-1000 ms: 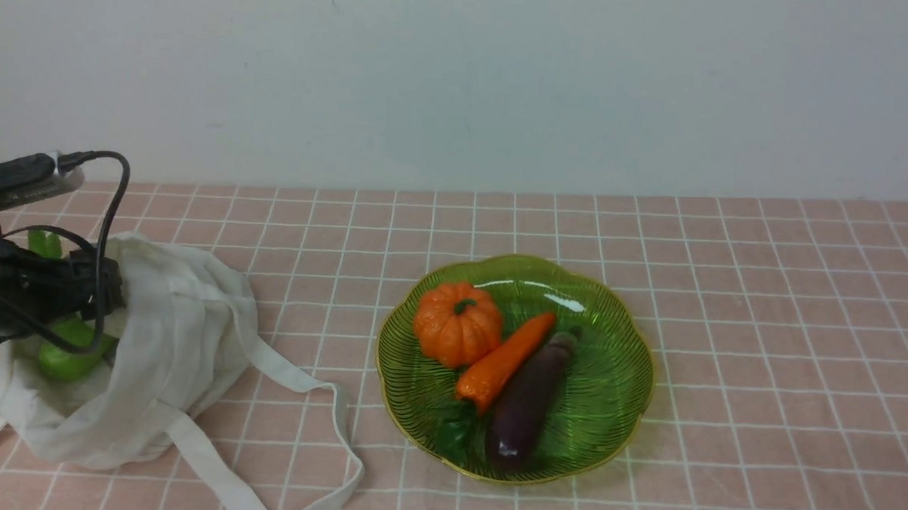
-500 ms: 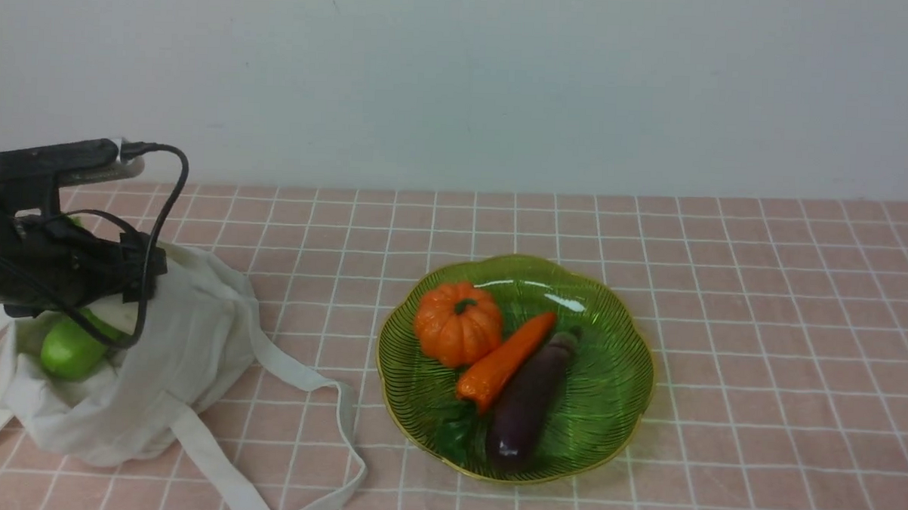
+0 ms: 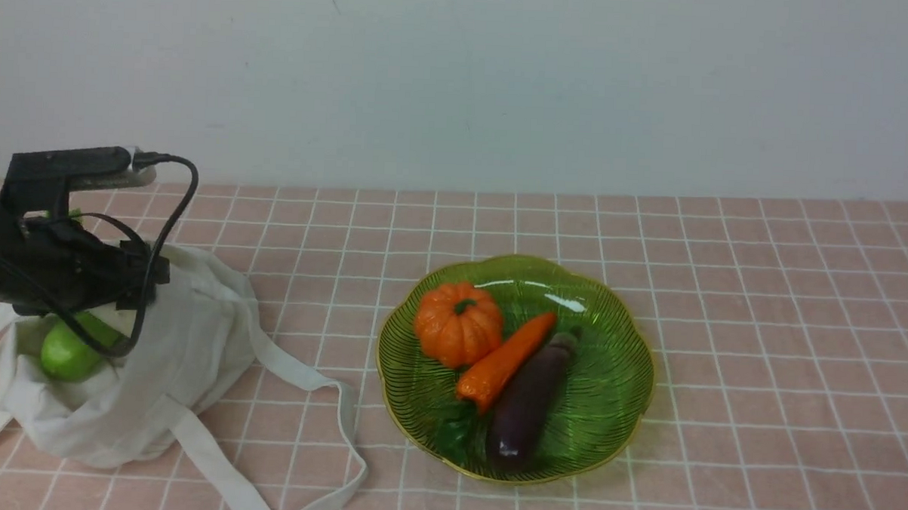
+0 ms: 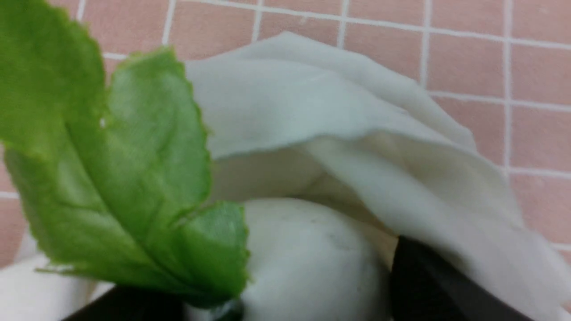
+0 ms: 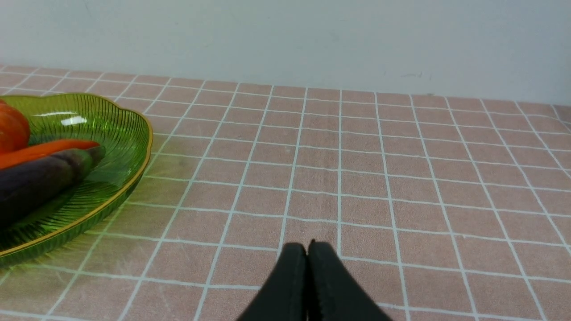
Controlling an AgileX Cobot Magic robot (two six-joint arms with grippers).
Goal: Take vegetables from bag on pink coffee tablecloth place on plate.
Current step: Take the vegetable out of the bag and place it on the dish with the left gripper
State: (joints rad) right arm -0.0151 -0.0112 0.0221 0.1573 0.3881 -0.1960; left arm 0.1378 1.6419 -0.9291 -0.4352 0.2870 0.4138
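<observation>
White radish with green leaves, clamped between the left tool's fingers at the mouth of the bag; light-green gourd inside beside it. Plate right of the bag on the pink tablecloth holds pumpkin, carrot and eggplant. Right tool pinched fully together over bare cloth beside the plate.

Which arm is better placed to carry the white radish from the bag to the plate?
Left. The left gripper grips the white radish at the bag; the right gripper is shut, empty, near the plate.

Front and right wrist views share the plate.
</observation>
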